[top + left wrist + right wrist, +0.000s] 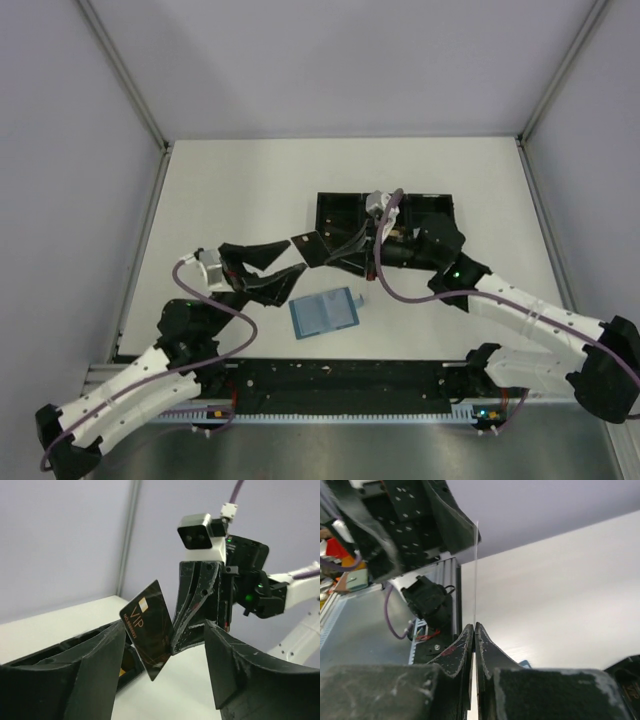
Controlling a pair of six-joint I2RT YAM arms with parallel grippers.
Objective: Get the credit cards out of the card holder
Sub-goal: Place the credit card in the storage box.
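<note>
Nearest the arm bases, the card holder (323, 313) lies flat on the white table (240, 190), pale slotted face up, with nothing touching it. Both grippers are clear of it, up at its 12 o'clock.

Moving out, here's the left gripper (295, 257), at about 10 o'clock from the holder. Its jaws are spread wide with nothing between the pads. The left wrist view shows its two dark fingers (235, 665) framing the scene from either side.

And there's the prize: the black card (147, 632), gold VIP lettering and a small chip on its face, tilted onto one corner in mid-air. It hangs just beyond the left fingertips and touches neither of them.

The right gripper (474, 629) has it. Its jaws are pressed together on the card's edge, pinching it from the 3 o'clock side. From the right wrist camera the card is edge-on, just a thin pale line rising straight out of the closed tips.

Farthest back, at 12 o'clock to 1 o'clock from the holder, sits the long black tray (340, 212), partly covered by the right arm reaching across it.
</note>
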